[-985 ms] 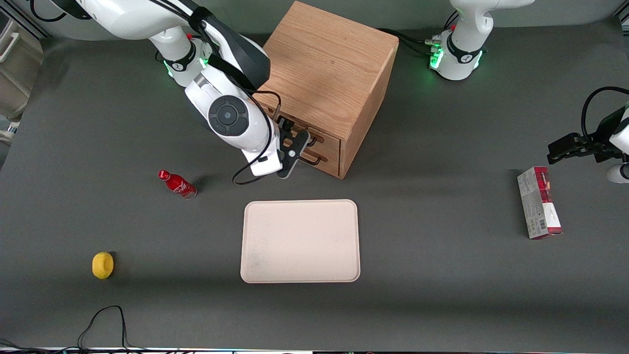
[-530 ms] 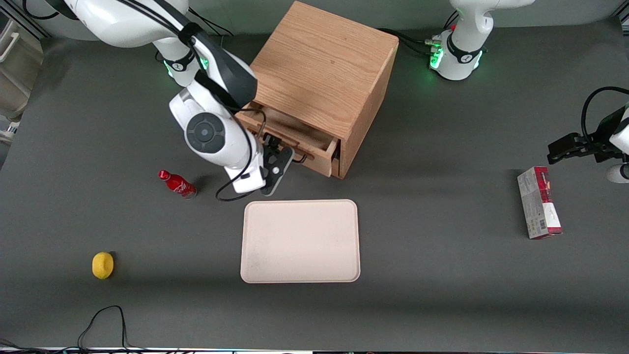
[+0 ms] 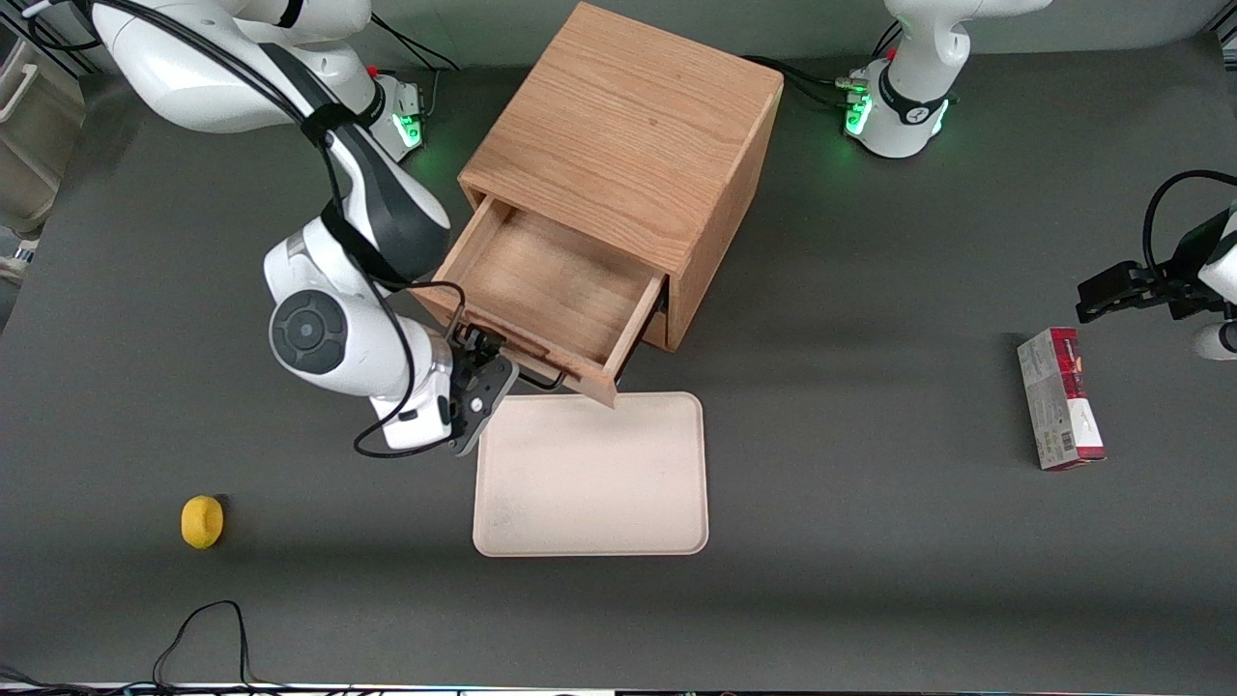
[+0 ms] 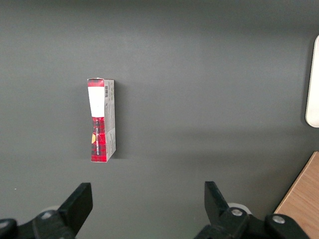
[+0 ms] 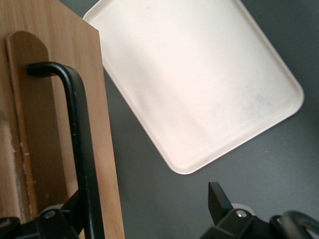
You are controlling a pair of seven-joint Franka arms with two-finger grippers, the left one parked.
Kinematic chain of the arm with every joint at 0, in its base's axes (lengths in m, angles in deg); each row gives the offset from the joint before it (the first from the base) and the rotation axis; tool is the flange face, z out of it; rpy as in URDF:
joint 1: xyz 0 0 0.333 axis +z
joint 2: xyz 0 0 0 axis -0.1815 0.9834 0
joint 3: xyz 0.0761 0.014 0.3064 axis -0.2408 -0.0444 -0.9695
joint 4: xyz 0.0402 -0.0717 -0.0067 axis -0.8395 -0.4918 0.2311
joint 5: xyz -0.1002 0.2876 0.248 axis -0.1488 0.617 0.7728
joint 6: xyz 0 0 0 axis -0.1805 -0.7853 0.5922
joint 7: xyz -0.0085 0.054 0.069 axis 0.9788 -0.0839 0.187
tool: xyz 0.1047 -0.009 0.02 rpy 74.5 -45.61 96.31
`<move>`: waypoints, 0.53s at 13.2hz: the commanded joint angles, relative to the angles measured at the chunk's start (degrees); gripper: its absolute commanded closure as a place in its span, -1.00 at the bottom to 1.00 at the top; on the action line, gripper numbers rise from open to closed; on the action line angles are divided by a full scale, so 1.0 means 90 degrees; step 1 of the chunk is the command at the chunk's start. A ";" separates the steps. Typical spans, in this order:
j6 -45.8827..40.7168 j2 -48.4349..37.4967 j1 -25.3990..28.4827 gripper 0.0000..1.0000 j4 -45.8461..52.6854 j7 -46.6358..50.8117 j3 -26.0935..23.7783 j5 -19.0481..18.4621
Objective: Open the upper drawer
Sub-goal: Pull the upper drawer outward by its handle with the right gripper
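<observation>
The upper drawer [image 3: 546,290] of the oak cube cabinet [image 3: 628,126] stands pulled far out, and its bare wooden inside shows. Its front panel [image 5: 60,124] carries the long black wire handle [image 5: 79,144]. My right gripper [image 3: 480,375] is at the drawer front, on the end toward the working arm. It is open, with the jaws wide apart. The handle bar runs close along one finger [image 5: 70,211], just inside the gap, while the other finger [image 5: 218,198] hangs over bare table. The gripper [image 5: 144,201] is not clamped on the bar.
A cream tray [image 3: 589,474] lies just nearer the camera than the drawer front, which overhangs the tray's edge. A yellow lemon-like object [image 3: 202,521] sits toward the working arm's end. A red and grey box [image 3: 1060,411] lies toward the parked arm's end.
The drawer went from closed to far out over the second. The right gripper came toward the camera and the working arm's end with the handle. The arm now covers the red bottle.
</observation>
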 commanded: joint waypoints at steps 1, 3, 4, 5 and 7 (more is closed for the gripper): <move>-0.0045 0.0261 0.0024 -1.00 0.0460 -0.0130 0.0206 -0.0052; -0.0045 0.0320 0.0004 -1.00 0.0548 -0.0130 0.0266 -0.0062; -0.0045 0.0339 0.0004 -1.00 0.0616 -0.0120 0.0362 -0.0052; -0.0045 0.0320 0.0004 -1.00 0.0656 -0.0101 0.0431 -0.0062; -0.0055 0.0213 -0.0006 -1.00 0.0782 -0.0042 0.0558 -0.0401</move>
